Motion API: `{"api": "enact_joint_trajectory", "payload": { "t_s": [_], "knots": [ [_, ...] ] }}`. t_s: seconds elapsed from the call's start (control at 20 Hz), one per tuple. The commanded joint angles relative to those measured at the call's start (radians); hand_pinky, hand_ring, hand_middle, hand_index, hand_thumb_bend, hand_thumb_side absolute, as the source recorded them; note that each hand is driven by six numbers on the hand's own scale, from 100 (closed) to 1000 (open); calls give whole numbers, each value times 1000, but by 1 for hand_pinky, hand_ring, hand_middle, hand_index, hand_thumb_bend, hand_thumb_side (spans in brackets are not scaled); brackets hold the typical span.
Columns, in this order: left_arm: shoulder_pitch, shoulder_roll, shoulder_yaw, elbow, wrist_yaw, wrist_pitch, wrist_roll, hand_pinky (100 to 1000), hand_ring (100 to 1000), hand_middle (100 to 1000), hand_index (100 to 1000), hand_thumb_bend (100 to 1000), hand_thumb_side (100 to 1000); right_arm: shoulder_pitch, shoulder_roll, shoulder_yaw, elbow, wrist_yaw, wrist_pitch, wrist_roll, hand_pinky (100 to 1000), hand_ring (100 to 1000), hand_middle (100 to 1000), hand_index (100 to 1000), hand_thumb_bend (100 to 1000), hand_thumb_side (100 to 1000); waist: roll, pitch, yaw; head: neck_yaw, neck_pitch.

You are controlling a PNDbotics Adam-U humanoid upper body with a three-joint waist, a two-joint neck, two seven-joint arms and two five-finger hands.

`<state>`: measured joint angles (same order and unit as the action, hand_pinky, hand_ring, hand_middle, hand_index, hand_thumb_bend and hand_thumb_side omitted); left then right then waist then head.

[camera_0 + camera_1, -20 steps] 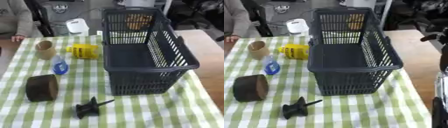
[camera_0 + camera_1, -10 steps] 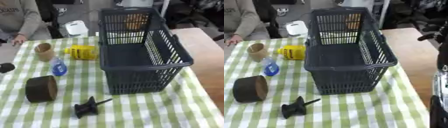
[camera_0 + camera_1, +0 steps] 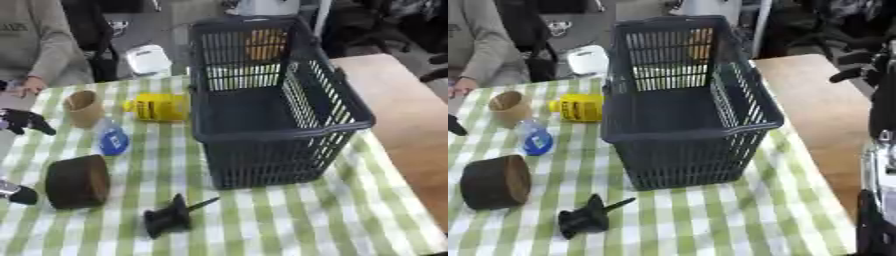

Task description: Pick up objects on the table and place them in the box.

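Dark blue plastic slatted basket stands upright on the green-and-white checked tablecloth, toward the far centre-right. Basket interior looks empty as far as can be seen; the orange shape seen through its far wall sits behind the basket, not inside.

Objects all lie left of the basket, none in it. Yellow plastic container lies on its side just beside the basket's left wall. Tan paper cup stands upright left of the yellow container. Small clear bottle with blue label lies just in front of the cup. Dark brown cylinder block sits on its side near the left front. Black funnel-like piece with a thin spike lies at the front, spike pointing toward the basket, apart from it.

Left hand comes in at the left edge, level with the cup, hanging clear of it and holding nothing; black fingers look partly curled, but cannot tell for sure how far open. Another dark rounded part of the left arm shows at the left edge beside the brown cylinder.

Right arm shows along the right edge in the right eye view, over the bare wooden tabletop; right hand's black fingers show at the upper right edge.
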<state>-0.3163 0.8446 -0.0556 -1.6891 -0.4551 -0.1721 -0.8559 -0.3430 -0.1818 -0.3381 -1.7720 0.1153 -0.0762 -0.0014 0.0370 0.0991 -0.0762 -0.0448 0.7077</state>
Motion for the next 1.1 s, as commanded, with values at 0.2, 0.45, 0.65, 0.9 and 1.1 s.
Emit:
{"api": "enact_joint_trajectory", "payload": {
  "t_s": [0.2,0.45,0.65,0.9,1.1],
  "knots": [
    [-39,24,-63,65,-67,-17,-51,847,876,751,878,1000,621,-11,-26,2,-20,5,-3,8,458,580,612,721,100,629,14,-29,-7,-3,-1],
    [-55,10,-98,100,-145,-42,-51,836,834,759,879,1000,620,-13,-26,2,-17,6,-5,8,458,580,612,720,100,629,12,-29,-7,-3,-2],
    [-64,-6,-104,105,-207,-54,-51,848,820,771,884,1000,633,-13,-25,2,-16,6,-6,9,458,580,612,720,100,628,11,-29,-7,-6,-3],
    [-73,-20,-71,50,-298,-53,11,876,835,795,886,1000,662,-14,-26,1,-14,6,-7,8,458,580,612,719,100,627,8,-28,-6,-10,-4],
    [-67,-20,-66,38,-347,-56,72,877,837,798,888,1000,665,-15,-26,1,-12,6,-8,8,458,580,612,719,100,627,7,-28,-4,-11,-4]
  ]
}}
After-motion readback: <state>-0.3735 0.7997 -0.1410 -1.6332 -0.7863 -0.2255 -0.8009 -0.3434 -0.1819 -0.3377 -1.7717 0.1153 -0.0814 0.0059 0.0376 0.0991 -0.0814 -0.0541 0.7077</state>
